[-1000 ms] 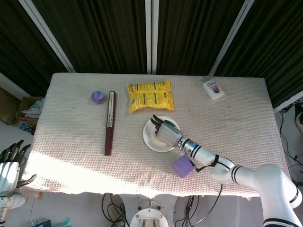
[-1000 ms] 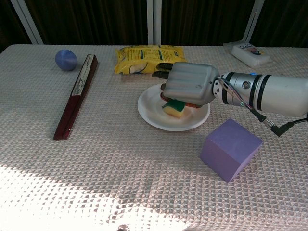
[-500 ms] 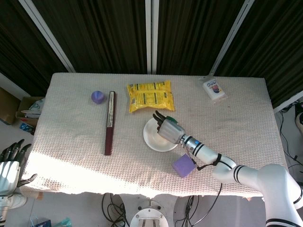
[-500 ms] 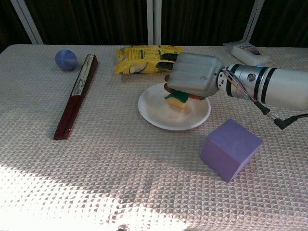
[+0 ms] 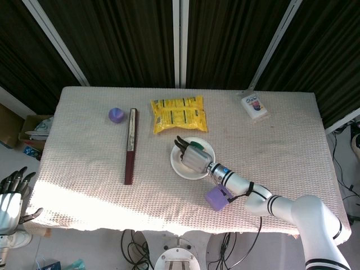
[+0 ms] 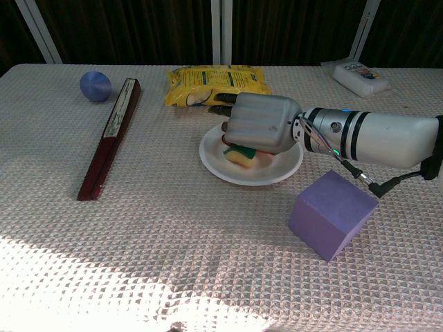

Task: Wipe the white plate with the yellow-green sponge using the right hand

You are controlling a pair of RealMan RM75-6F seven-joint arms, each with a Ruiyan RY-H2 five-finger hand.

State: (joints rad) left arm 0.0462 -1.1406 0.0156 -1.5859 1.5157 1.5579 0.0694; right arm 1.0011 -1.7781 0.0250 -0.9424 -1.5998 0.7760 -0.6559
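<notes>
Landmark is the round white plate; everything sits on a counter covered with a beige waffle-weave cloth. Far left of the plate, off the counter edge, left hand hangs idle with fingers spread, holding nothing. Left of the plate near the back: small blue-purple ball, then a long dark-red flat stick lying lengthwise. Just behind the plate, a yellow crinkly snack bag. Over the plate, right hand is palm down, fingers curled over the yellow-green sponge and pressing it onto the plate's left half; sponge touches the plate surface. Right-front of the plate, near but apart, a purple foam cube. Far back right of the plate, a white plastic wipes pack.

Progress: sponge is gripped and in contact with the plate, so wiping looks mid-way. Likely left: cover the plate's right half, then release the sponge. Can't tell how clean the plate is.
</notes>
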